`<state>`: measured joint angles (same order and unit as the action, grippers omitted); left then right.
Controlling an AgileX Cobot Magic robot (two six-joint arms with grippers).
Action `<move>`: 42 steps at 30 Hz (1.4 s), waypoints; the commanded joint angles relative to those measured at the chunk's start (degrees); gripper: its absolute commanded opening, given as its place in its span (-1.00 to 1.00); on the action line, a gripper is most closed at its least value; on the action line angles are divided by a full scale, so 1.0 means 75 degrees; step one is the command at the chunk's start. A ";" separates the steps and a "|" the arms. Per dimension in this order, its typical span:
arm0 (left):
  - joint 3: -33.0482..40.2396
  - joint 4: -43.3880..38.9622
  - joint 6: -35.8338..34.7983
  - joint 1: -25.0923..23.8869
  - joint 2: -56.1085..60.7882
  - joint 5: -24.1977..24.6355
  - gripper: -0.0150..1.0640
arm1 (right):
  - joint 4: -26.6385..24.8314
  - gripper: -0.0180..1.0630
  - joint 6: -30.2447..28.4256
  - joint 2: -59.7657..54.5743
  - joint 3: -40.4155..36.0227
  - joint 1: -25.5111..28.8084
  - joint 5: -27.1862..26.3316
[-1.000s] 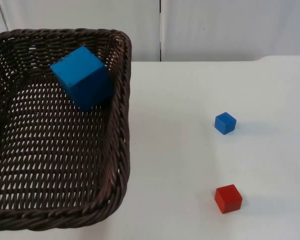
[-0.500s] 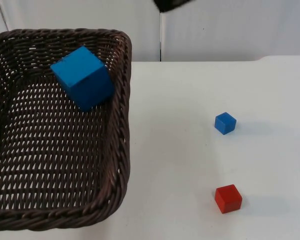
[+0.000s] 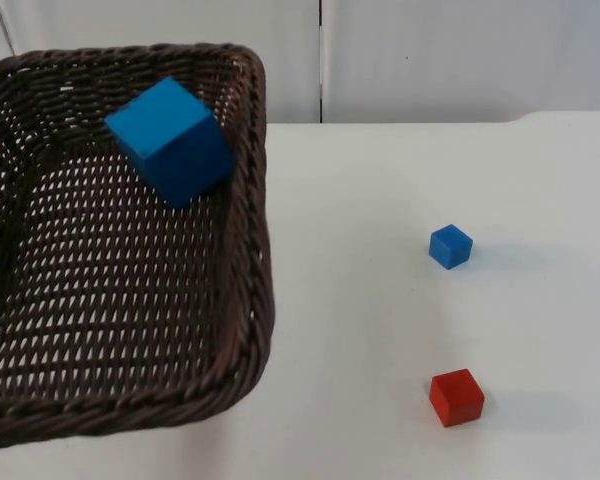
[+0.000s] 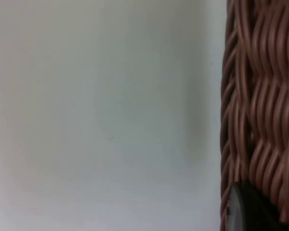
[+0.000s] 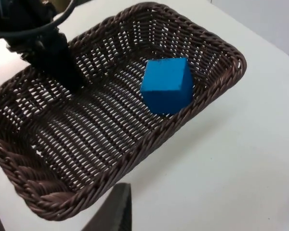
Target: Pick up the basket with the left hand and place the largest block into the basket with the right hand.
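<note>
Basket [image 3: 120, 300]: dark brown wicker, rectangular with rounded corners, open weave on floor and walls, thick plaited rim. Since a moment ago it has tipped and shifted a little in the top view, its near rim swung out over the desk. Judged from that, it is only being tipped slightly over the desk, with two blocks still outside it.
Desk [image 3: 380, 300]: white, smooth, matt; ends at a grey partition wall.
Big blue block [image 3: 170, 140]: solid cube, flat faces, sharp edges. It lies inside the basket, in the far corner against the wall, tilted on an edge; it has slid slightly with the basket. The largest block is already in place.
Left tool [image 5: 62, 67]: black, seen from the right wrist view at the basket's far long wall, pinching that wall; the plaited rim [image 4: 253, 96] runs close by its fingertip.
Right tool: whether its fingers are spread or together I cannot tell.
Red block [image 3: 457, 397]: small cube, on the bare desk, well apart from the basket.
Small blue block [image 3: 450, 246]: smallest cube, on the desk beyond the red one.
</note>
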<state>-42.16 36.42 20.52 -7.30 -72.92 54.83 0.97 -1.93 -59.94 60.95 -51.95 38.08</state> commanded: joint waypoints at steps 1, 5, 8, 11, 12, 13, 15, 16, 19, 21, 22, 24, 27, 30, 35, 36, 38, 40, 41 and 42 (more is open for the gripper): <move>-0.0023 0.0547 0.0007 -0.0015 0.0078 0.0018 -0.98 | 0.0043 0.98 0.0012 0.0239 -0.0103 0.0007 -0.0046; -0.0023 0.0703 0.0007 -0.0015 0.0078 0.0018 -0.98 | 0.0048 0.98 -0.0006 0.0395 -0.0108 0.0007 0.0041; -0.0023 0.0703 0.0007 -0.0015 0.0078 0.0018 -0.98 | 0.0048 0.98 -0.0006 0.0438 -0.0108 0.0007 0.0059; -0.0023 0.0719 0.0007 -0.0015 0.0078 0.0018 -0.98 | 0.0048 0.98 -0.0087 0.0439 -0.0108 0.0007 -0.0013; -0.0023 0.0717 0.0024 -0.0015 0.0078 -0.0040 -0.98 | 0.0048 0.98 -0.0087 0.0439 -0.0108 0.0007 -0.0030; -0.0023 0.0717 0.0024 -0.0015 0.0078 -0.0040 -0.98 | 0.0048 0.98 -0.0087 0.0439 -0.0108 0.0007 -0.0030; -0.0023 0.0685 0.0024 -0.0015 0.0078 -0.0076 -0.98 | 0.0048 0.98 -0.0087 0.0439 -0.0108 0.0007 -0.0030; -0.0023 0.0634 0.0024 -0.0015 0.0078 -0.0036 -0.98 | 0.0048 0.98 -0.0087 0.0439 -0.0108 0.0007 -0.0030; -0.0023 0.0648 0.0024 -0.0015 0.0078 -0.0060 -0.98 | 0.0048 0.98 -0.0136 0.0439 -0.0108 0.0007 -0.0027; -0.0023 0.0681 0.0024 -0.0015 0.0078 -0.0095 -0.98 | 0.0048 0.98 -0.0266 0.0439 -0.0108 0.0007 -0.0027; -0.0023 0.0681 0.0024 -0.0015 0.0078 -0.0095 -0.98 | 0.0048 0.98 -0.0266 0.0439 -0.0108 0.0007 -0.0027; -0.0023 0.0681 0.0024 -0.0015 0.0078 -0.0095 -0.98 | 0.0048 0.98 -0.0266 0.0439 -0.0108 0.0007 -0.0027; -0.0023 0.0678 0.0024 -0.0015 0.0078 -0.0080 -0.98 | 0.0048 0.98 -0.0266 0.0439 -0.0108 0.0007 -0.0073; -0.0023 0.0664 0.0024 -0.0015 0.0078 -0.0080 -0.98 | 0.0048 0.98 -0.0280 0.0439 -0.0108 0.0007 -0.0074; -0.0023 0.0685 0.0024 -0.0015 0.0078 -0.0097 -0.98 | 0.0048 0.98 -0.0280 0.0439 -0.0108 0.0007 -0.0074; -0.0023 0.0685 0.0024 -0.0015 0.0078 -0.0097 -0.98 | 0.0048 0.98 -0.0281 0.0439 -0.0108 0.0007 -0.0058; -0.0023 0.0685 0.0024 -0.0015 0.0078 -0.0097 -0.98 | 0.0048 0.98 -0.0281 0.0439 -0.0108 0.0007 -0.0044; -0.0023 0.0685 0.0024 -0.0015 0.0078 -0.0097 -0.98 | 0.0048 0.98 -0.0281 0.0439 -0.0108 0.0007 -0.0028; -0.0023 0.0685 0.0024 -0.0015 0.0078 -0.0097 -0.98 | 0.0048 0.98 -0.0281 0.0439 -0.0108 0.0007 -0.0028; -0.0023 0.0685 0.0024 -0.0015 0.0058 -0.0096 -0.98 | 0.0048 0.98 -0.0281 0.0439 -0.0108 0.0007 -0.0028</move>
<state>-42.16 38.93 20.52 -7.30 -72.92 54.29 1.05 -3.61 -56.98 60.25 -51.95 38.10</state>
